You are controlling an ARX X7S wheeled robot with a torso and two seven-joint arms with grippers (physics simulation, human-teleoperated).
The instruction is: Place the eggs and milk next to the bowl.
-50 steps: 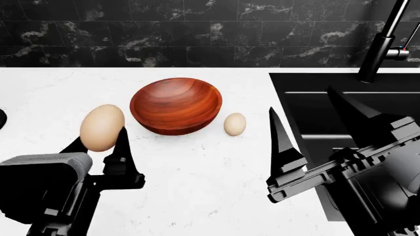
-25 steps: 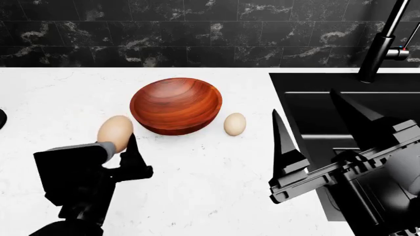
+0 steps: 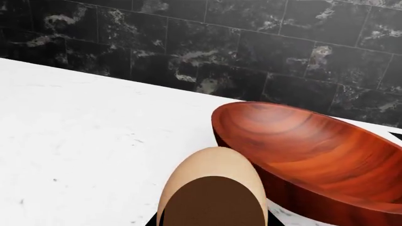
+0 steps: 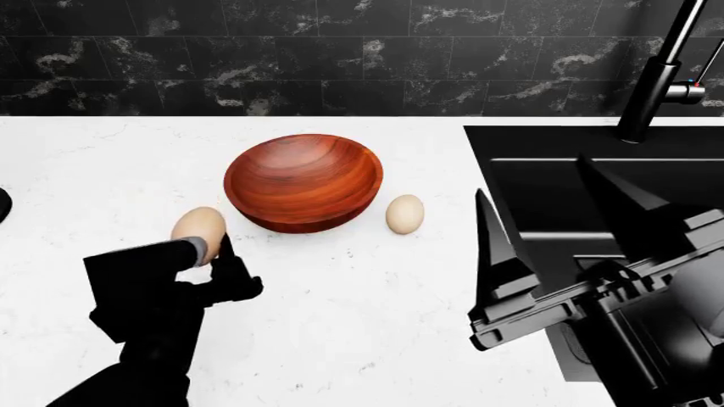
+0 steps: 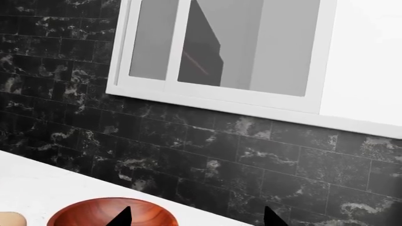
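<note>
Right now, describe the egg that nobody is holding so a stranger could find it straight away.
Start at the round reddish-brown wooden bowl in the middle of the white marble counter. On the side of it facing the black sink lies a small pale tan oval egg, close to the bowl. Unlike the other tan egg, which sits between the left gripper fingers, this one lies free.

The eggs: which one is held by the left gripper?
The egg left of the bowl, between the left gripper's fingers. The other egg lies free, right of the bowl.
</note>
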